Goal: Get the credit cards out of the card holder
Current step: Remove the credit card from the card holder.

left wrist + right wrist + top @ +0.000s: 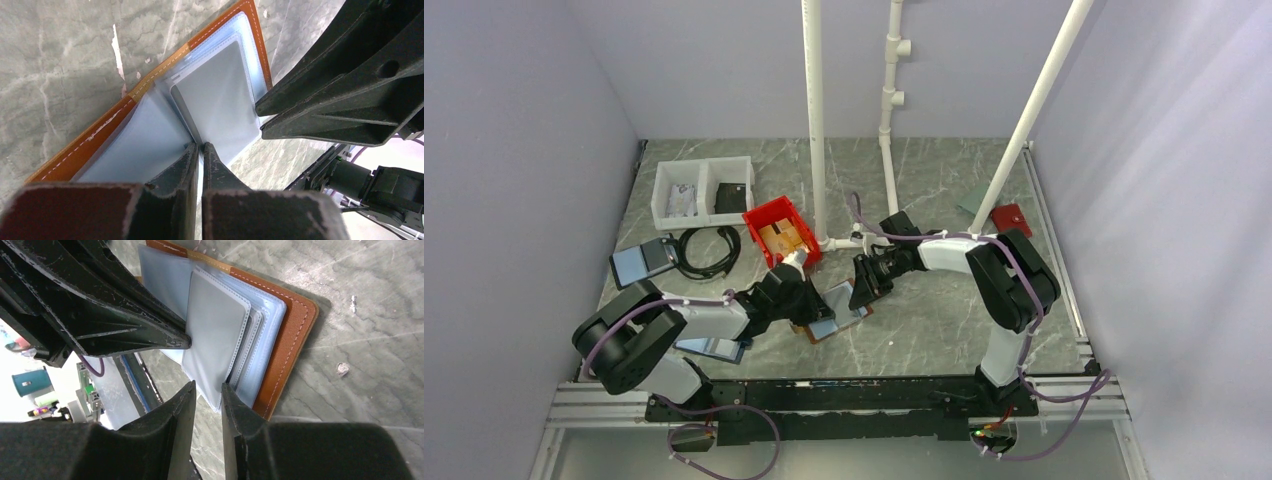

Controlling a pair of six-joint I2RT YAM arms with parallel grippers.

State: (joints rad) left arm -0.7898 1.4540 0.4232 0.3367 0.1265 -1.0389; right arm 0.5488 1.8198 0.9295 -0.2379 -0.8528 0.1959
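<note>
The card holder (836,322) lies open and flat on the grey marbled worktop (944,320), just below the middle of the top view, between the tips of the two arms. Its brown stitched cover faces down, and a fan of clear sleeves (262,325) spreads over its inner side. The topmost sleeve (215,330) carries a flat grey panel. It may be a card, though the plastic hides any print.

The left pincer (200,146) comes in from the lower left of the top view. In its own camera the two fingers are pressed almost together at the bottom centre. They nip the near edge of the sleeves, and a thin pale sheet shows in the slit between them.

The right pincer (206,389) reaches in from the right of the top view and meets the holder from the opposite side. Its fingers stand a narrow gap apart at the bottom of its own view. The lower corner of the topmost sleeve pokes into that gap, and neither pad visibly presses on it. The tips of the two pincers sit just beside each other over the holder.

Up and left of the holder in the top view stands a red bin (754,228) with brownish things inside. Beyond it is a white two-compartment tray (705,190). A black cable coil (707,252) lies beside a dark blue-edged folder (642,262) at the left. A small red object (1010,218) sits at the right, near a slanted white pipe (1034,110).
</note>
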